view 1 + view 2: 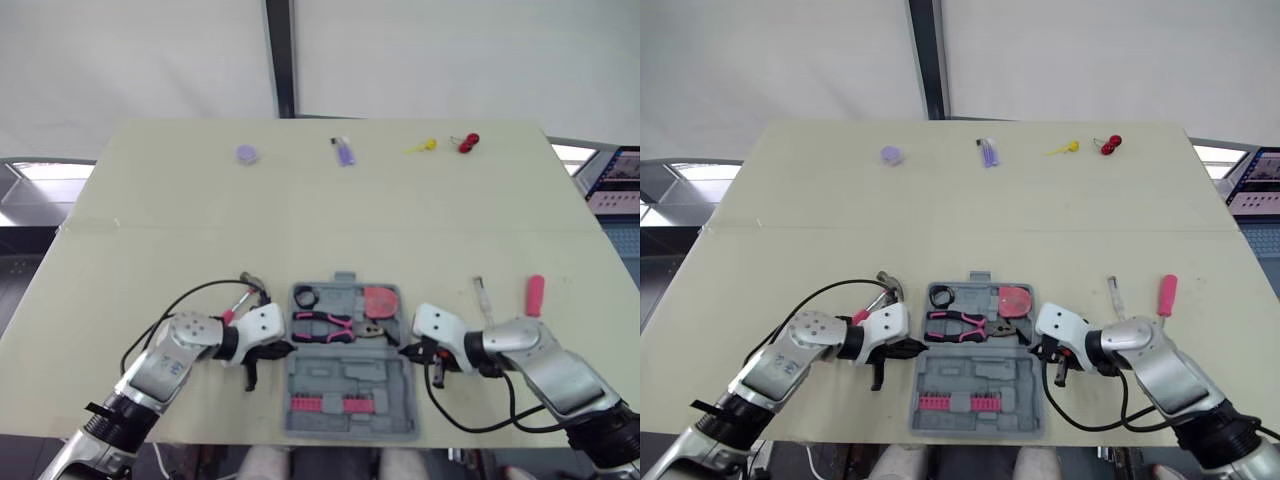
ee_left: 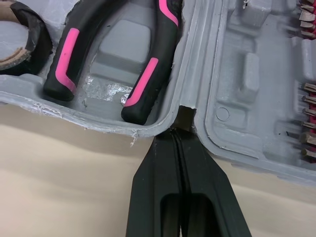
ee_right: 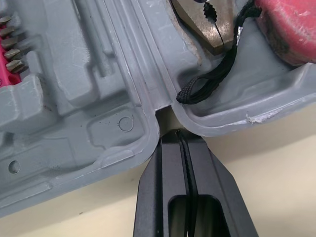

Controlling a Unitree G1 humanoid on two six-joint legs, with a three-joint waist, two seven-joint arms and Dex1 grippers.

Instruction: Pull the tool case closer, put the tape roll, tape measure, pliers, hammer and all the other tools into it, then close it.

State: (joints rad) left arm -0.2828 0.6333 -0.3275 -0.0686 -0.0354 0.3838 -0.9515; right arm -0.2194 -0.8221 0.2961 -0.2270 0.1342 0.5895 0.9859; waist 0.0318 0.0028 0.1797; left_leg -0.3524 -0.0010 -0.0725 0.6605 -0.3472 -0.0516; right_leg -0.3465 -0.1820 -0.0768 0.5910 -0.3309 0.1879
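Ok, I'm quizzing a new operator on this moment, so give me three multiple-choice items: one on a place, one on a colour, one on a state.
1. Where are the pliers relative to the tool case?
A) in its near half
B) in its far half, beside the tape roll and tape measure
C) outside it

2. What colour are the pliers' handles?
A) blue and yellow
B) all red
C) black and pink

3. The tool case is:
A) open, both halves lying flat
B) shut
C) half closed

Answers:
1 B, the head views show them in the far half with the roll and the measure.
2 C, the left wrist view shows black grips with pink inserts.
3 A, both moulded insides face up.
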